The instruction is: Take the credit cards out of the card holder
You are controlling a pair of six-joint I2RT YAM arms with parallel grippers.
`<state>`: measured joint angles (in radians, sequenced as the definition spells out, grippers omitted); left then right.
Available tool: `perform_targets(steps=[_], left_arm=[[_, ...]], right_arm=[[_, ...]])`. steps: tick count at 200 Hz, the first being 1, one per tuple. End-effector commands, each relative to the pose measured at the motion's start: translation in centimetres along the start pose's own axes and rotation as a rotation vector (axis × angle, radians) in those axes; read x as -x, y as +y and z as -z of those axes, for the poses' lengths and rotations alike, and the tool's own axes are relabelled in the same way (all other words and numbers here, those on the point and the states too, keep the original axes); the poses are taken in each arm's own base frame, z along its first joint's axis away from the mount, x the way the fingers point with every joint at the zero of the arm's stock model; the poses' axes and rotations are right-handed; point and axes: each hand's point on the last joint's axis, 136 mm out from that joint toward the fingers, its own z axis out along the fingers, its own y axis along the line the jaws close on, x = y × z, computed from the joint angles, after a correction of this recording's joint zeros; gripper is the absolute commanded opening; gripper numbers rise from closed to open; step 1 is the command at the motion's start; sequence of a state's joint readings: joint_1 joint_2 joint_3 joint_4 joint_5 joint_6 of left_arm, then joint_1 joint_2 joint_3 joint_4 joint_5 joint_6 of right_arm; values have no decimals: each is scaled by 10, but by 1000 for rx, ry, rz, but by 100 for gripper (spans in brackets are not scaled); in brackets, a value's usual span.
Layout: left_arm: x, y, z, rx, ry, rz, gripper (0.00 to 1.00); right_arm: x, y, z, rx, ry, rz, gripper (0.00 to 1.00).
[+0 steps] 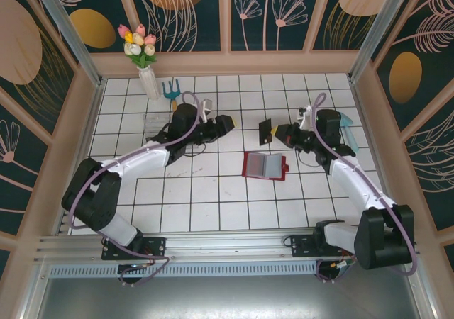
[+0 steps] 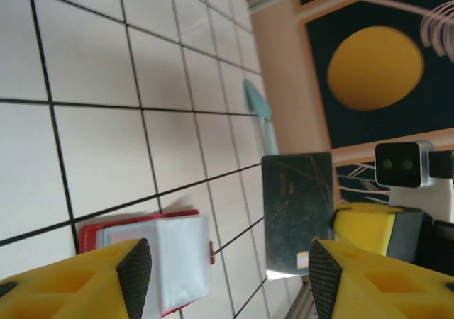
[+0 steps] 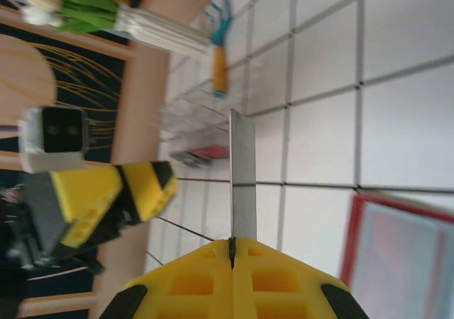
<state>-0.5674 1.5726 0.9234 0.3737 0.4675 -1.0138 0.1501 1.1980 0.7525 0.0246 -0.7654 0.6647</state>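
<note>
My right hand (image 3: 232,244) is closed tight on the right-hand edge of one dark card (image 3: 242,177), held upright and clear of the surface (image 1: 213,191). My left hand (image 2: 223,269) stands open and empty, facing that card's flat side from a short way off. The card holder (image 1: 264,166) lies unfolded on the surface between the arms, nearer my right one, pockets up.

Progress, as judged: one card is out and in the air, not yet set down. Whether the pockets hold more, I cannot tell. A flat red piece (image 3: 209,152) lies in the clear tray (image 3: 198,120), identity undetermined.

Markings: faint lines on the card's face, not legible. No brand readable.
</note>
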Motion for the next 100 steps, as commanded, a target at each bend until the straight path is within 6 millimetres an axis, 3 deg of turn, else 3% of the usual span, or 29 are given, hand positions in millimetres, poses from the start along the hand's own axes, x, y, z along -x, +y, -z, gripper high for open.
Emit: perform_targets(steps=[1,40,100], left_arm=[[5,-37,14,-224,-17,0,57],[7,-67,23,-358,3,-46,47],[10,-83,24,-438,19,-54,43]], right_arm=[[24,49,0,170,-20,41,0],[37,85,-3,305,-5,41,0],[36,108,-19,390,47,43,0]])
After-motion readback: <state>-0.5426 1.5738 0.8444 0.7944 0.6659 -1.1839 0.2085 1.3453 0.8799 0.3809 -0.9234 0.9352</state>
